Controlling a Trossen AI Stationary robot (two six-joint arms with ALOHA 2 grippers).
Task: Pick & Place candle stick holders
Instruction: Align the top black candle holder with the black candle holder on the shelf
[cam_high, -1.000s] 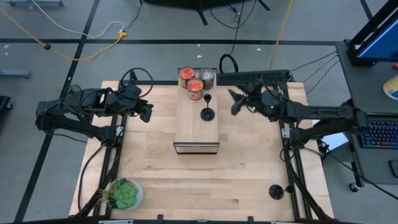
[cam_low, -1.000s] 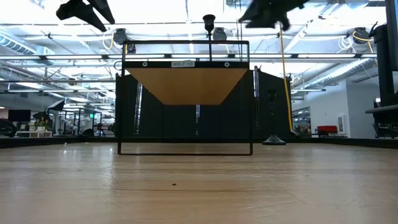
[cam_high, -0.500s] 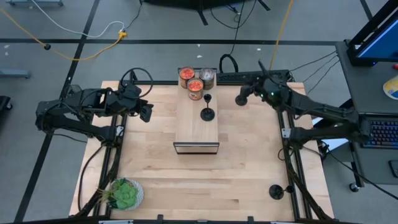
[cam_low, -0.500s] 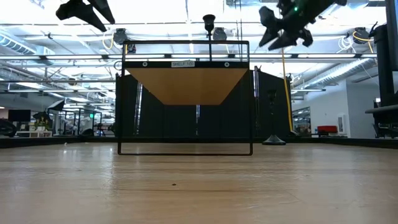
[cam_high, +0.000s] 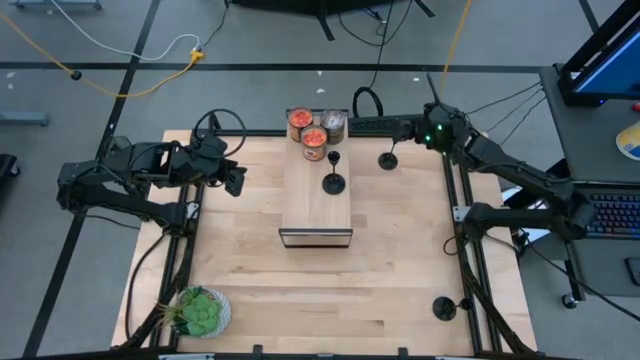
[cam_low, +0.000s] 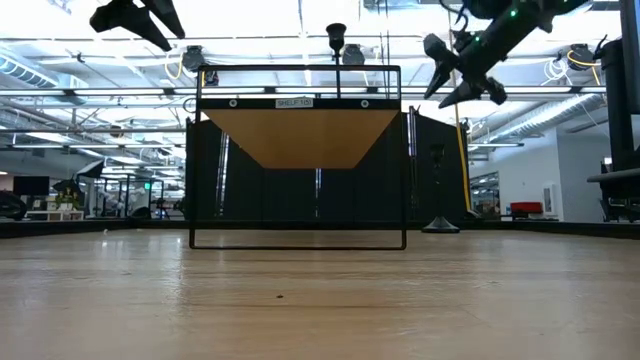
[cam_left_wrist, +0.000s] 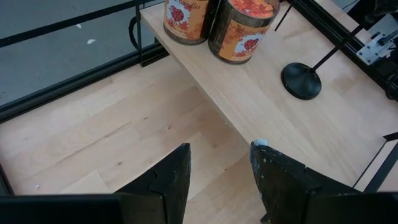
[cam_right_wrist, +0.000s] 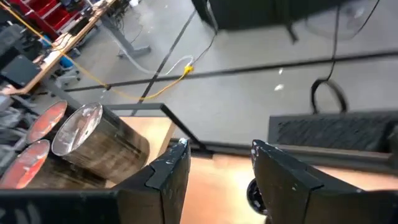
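A potted plant (cam_high: 200, 312) is seen at the near left corner of the table (cam_high: 400, 260). The left gripper (cam_high: 235, 180) is held above the table, left of the shelf (cam_high: 310, 200); its fingers (cam_left_wrist: 165, 183) are spread apart and nothing is gripped between them.

On the far end of the shelf, two jars with red contents (cam_high: 314, 143) and a silvery jar (cam_high: 333, 124) are grouped together. Just in front of them, near the shelf's right edge, one candle holder (cam_high: 334, 184) is set upright, well apart from both grippers.

Right of the shelf's far corner, a second candle holder (cam_high: 388, 160) stands upright on the table, with the right gripper (cam_high: 403, 138) above it. In the low view it is seen lower than the shelf top, its round base resting on the table.

A third candle holder (cam_high: 441, 307) is left standing on the table near its near right corner.
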